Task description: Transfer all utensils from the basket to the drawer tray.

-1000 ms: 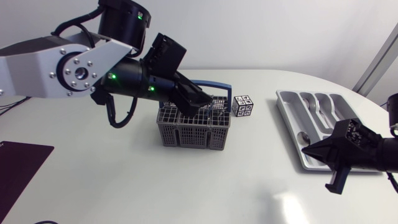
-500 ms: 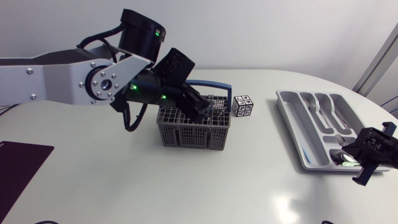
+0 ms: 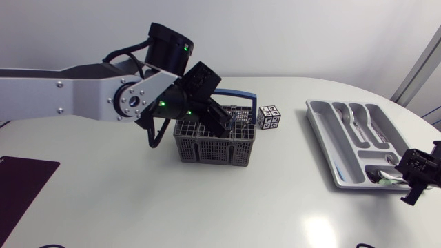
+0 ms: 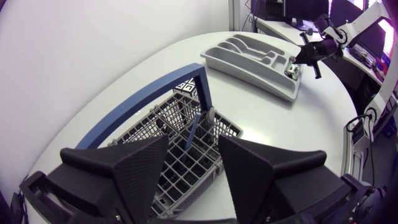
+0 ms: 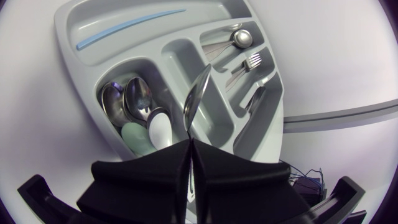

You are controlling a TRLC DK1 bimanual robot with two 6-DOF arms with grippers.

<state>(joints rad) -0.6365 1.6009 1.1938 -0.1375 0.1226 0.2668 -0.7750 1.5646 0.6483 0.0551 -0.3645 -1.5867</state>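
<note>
The grey wire basket (image 3: 215, 143) with a blue handle (image 4: 149, 106) stands mid-table. My left gripper (image 3: 224, 124) hovers over its top, open; in the left wrist view its fingers (image 4: 140, 171) straddle a blue-handled utensil (image 4: 193, 130) that stands in the basket (image 4: 205, 162), without touching it. The grey drawer tray (image 3: 324, 131) lies at the right. My right gripper (image 3: 408, 176) is at the tray's near right corner, shut on a metal spoon (image 5: 198, 93) that points out over the tray (image 5: 68, 25). Several spoons (image 5: 134, 99) and forks (image 5: 249, 62) lie in its compartments.
A black-and-white marker cube (image 3: 269, 117) sits just right of the basket. A dark mat (image 3: 21, 182) lies at the table's left front edge. A pale blue utensil (image 5: 124, 28) lies in the tray's long compartment.
My right arm has drawn back to the right, from beside the tray's near left end to its near right corner. My left arm has moved down and settled closer over the basket.
</note>
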